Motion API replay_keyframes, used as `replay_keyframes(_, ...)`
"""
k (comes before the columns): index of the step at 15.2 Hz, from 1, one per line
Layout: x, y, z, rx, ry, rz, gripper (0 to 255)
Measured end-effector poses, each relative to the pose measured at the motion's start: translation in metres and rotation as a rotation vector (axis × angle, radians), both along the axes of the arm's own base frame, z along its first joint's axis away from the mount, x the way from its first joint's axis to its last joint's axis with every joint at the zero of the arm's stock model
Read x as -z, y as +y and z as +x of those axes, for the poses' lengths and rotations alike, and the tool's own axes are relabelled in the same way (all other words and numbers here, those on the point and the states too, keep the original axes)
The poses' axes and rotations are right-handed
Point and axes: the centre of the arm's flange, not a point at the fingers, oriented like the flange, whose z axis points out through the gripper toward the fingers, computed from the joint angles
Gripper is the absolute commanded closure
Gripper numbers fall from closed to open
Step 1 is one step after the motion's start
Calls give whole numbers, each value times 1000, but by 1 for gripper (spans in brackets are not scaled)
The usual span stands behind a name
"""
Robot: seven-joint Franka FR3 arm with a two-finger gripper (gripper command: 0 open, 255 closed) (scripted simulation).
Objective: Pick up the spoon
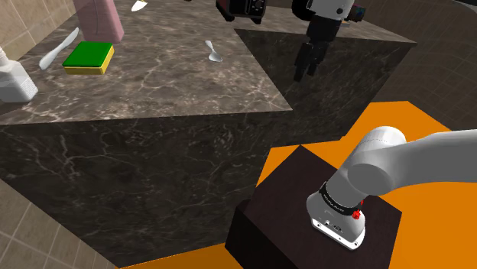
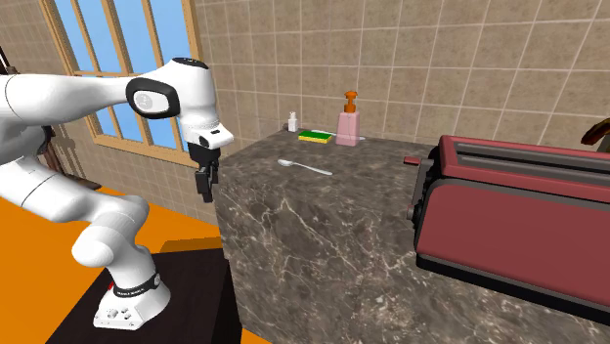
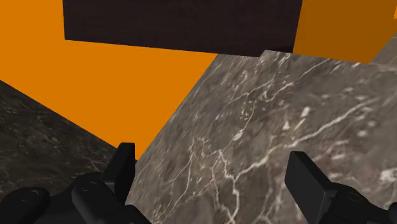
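One spoon (image 1: 213, 52) lies on the counter (image 1: 153, 84), well apart from the open pincer (image 1: 305, 72).

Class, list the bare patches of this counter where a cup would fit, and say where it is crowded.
Bare: the broad stretch of counter between the spoon and the toaster, and the corner near the open pincer. Crowded: the back edge, where sponge, soap bottle and a small white bottle cluster.
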Motion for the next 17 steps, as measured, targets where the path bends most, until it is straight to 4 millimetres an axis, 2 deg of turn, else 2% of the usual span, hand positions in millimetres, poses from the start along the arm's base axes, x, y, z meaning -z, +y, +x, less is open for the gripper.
replay_keyframes(2,-1,4,5,10,1,2,0)
replay_keyframes(5,-7,21,31,68,9,11,0)
replay_keyframes(11,-21,58,99,204,29,35,0)
replay_keyframes(17,-34,81,169,342,48,59,0)
